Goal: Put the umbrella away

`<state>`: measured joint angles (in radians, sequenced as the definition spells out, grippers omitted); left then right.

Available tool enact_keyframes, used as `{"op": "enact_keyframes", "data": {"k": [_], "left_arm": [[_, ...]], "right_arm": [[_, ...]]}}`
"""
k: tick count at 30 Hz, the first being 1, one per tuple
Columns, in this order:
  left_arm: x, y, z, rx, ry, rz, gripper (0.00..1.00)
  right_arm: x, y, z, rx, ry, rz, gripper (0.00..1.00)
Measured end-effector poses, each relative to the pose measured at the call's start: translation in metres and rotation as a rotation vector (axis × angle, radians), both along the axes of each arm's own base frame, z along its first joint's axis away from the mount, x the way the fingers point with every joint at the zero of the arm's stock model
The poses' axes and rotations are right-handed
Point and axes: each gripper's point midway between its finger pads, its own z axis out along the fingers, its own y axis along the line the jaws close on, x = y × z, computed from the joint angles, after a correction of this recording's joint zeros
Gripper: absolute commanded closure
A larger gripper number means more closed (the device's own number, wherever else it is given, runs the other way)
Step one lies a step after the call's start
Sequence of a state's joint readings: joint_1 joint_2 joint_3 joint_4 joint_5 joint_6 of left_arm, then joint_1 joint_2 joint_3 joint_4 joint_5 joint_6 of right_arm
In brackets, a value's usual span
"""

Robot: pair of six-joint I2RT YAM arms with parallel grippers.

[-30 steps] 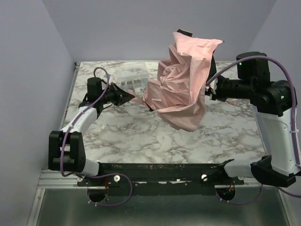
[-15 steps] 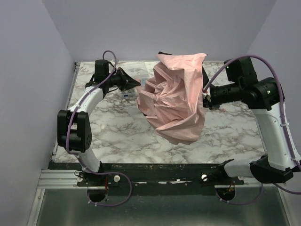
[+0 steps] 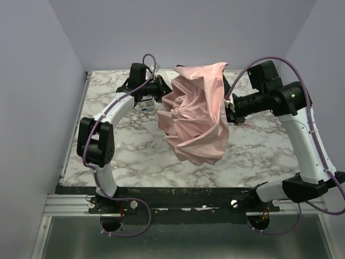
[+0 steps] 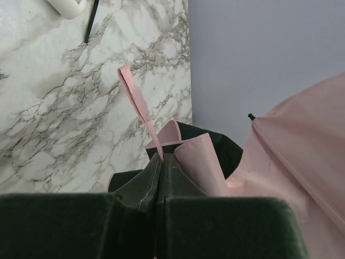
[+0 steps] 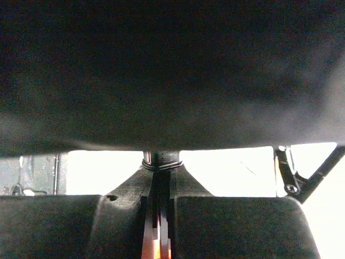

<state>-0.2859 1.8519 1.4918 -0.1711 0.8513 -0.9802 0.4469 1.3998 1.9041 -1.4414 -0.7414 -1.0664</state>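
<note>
**Above the marble, an umbrella pinned from both sides**

Over the back half of the white-and-grey marble table (image 3: 135, 156) hangs the pale pink fabric compact umbrella (image 3: 197, 116). Its canopy is half collapsed into loose, crumpled folds that sag toward the near side. Whether the lowest fold touches the marble cannot be told.

The left gripper (image 3: 161, 90) meets the canopy's left edge. In the left wrist view its black fingers are pressed together on a narrow pink fabric strip (image 4: 137, 102), which stands up from between them. Beside it a wider pink panel (image 4: 302, 162) ends at a small black rib tip (image 4: 251, 116).

The right gripper (image 3: 232, 110) sits at the canopy's right side. In its own view the fingers are closed almost flush, with a black ringed collar (image 5: 161, 159) of the umbrella caught at their tips — dark fabric fills everything above. A metal rib joint (image 5: 291, 186) shows at the right.

A small white object (image 3: 145, 106) lies on the table beneath the left arm, apart from the umbrella.
</note>
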Motion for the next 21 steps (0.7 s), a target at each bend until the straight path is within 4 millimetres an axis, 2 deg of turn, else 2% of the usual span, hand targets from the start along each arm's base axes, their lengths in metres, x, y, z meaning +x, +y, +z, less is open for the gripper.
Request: {"op": "enact_keyframes", "data": {"k": [2,5,7,12,16,19,21], "left_arm": [[0.000,0.000,0.001,-0.001,-0.005,0.000,1.00],[-0.009,0.003,-0.004,0.002,-0.008,0.005,1.00],[-0.031,0.012,-0.019,0.005,0.024,0.020,1.00],[-0.079,0.031,-0.064,0.004,0.114,0.070,1.00],[-0.105,0.037,-0.094,-0.024,0.199,0.091,1.00],[-0.115,0.037,-0.101,-0.053,0.234,0.091,1.00],[-0.118,0.036,-0.096,-0.082,0.236,0.086,1.00]], "right_arm": [[0.009,-0.007,0.005,0.015,0.005,-0.043,1.00],[0.039,-0.031,0.026,0.056,-0.029,-0.173,1.00],[0.057,-0.044,0.044,0.081,-0.068,-0.247,1.00],[0.067,-0.045,0.076,0.149,-0.141,-0.312,1.00],[0.080,-0.046,0.094,0.200,-0.179,-0.384,1.00],[0.089,-0.047,0.098,0.215,-0.183,-0.425,1.00],[0.095,-0.049,0.098,0.216,-0.186,-0.453,1.00]]}}
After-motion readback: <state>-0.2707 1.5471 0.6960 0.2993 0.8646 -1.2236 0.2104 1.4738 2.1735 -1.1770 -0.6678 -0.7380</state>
